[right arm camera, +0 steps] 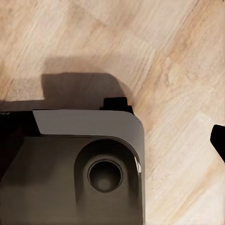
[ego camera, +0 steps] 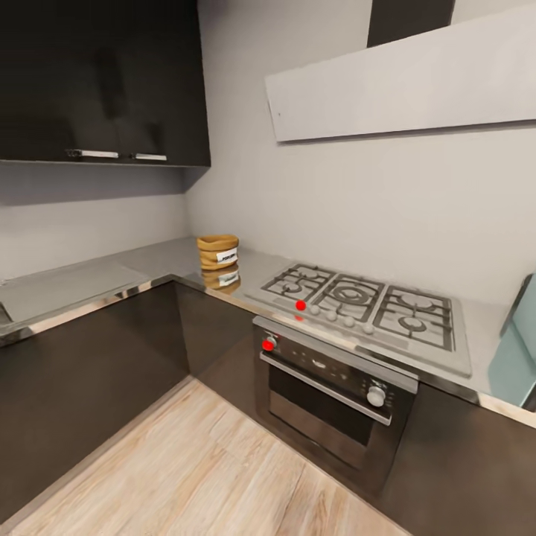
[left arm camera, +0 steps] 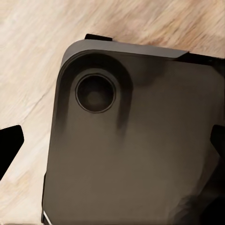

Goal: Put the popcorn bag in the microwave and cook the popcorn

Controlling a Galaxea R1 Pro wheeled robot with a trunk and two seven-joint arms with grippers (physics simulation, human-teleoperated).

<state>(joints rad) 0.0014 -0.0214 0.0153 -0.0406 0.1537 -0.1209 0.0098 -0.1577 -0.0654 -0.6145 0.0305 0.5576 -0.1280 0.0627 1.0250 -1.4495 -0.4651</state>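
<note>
Head view: tan ridged popcorn bag [ego camera: 217,251] – white label, upright on the glossy countertop [ego camera: 149,264] – jaws' state unclear.

You've got grey walls [ego camera: 357,208], a wood floor [ego camera: 201,476], dark cabinets [ego camera: 104,74], plus a hob [ego camera: 365,301] over the oven [ego camera: 327,394].

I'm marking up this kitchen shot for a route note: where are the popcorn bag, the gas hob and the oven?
popcorn bag [ego camera: 217,251]: head view, on its ridged side.
gas hob [ego camera: 356,295]: head view, on the middle grate.
oven [ego camera: 320,406]: head view, on the door glass.
</note>
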